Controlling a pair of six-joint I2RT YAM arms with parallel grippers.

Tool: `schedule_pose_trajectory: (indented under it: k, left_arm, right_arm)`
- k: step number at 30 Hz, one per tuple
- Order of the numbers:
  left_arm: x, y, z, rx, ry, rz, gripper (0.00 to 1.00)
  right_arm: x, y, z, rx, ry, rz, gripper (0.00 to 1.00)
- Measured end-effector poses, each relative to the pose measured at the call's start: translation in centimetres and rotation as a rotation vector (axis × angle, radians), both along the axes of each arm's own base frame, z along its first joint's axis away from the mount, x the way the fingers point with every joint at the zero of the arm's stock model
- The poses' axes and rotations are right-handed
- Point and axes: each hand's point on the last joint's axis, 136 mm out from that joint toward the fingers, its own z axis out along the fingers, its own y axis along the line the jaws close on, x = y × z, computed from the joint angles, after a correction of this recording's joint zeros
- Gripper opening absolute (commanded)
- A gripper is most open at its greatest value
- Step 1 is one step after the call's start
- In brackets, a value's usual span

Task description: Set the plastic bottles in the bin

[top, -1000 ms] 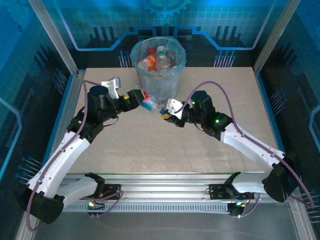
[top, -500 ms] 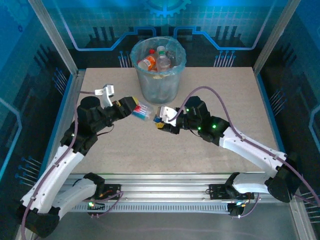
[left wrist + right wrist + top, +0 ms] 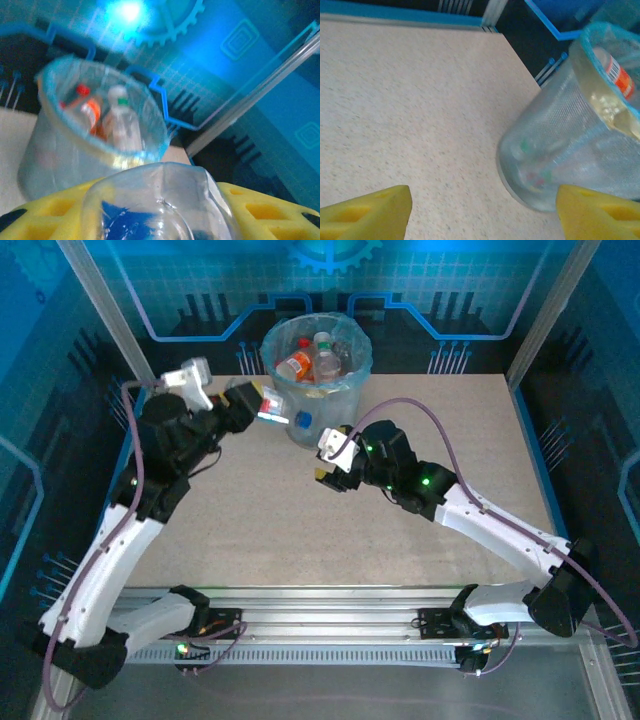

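Lifting higher over the bench (image 3: 250,530), the left hand (image 3: 258,402) has carried its clear bottle (image 3: 274,409) up beside the bin's (image 3: 322,412) left rim. It is clamped on the bottle, not yet over the opening. The right hand (image 3: 325,472) sits low before the bin, fingers apart and empty (other bottles (image 3: 312,355) already lie inside) — a short reach further by the left hand should allow the drop.

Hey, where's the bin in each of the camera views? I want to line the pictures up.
Top external: the bin stands at the top centre of the picture.
Left wrist: the bin is at the left, beyond the held clear bottle.
Right wrist: the bin takes up the right side, its rim cut off by the picture's edge.
Shared landmark: the orange-labelled bottle lying inside the bin.
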Motion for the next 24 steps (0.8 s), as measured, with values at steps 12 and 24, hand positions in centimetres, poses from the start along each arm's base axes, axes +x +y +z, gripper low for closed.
schedule_pose_trajectory:
  k: [12,24]
  left_arm:
    - [17.5,-2.2,3.1,0.112,-0.105,0.137,0.53]
    - [28.4,-4.9,-2.5,0.097,-0.034,0.156,0.55]
  right_arm:
    - [1.2,-4.4,-0.5,-0.083,0.022,-0.138,0.77]
    - [3.9,-5.4,5.4,0.115,0.023,-0.261,0.76]
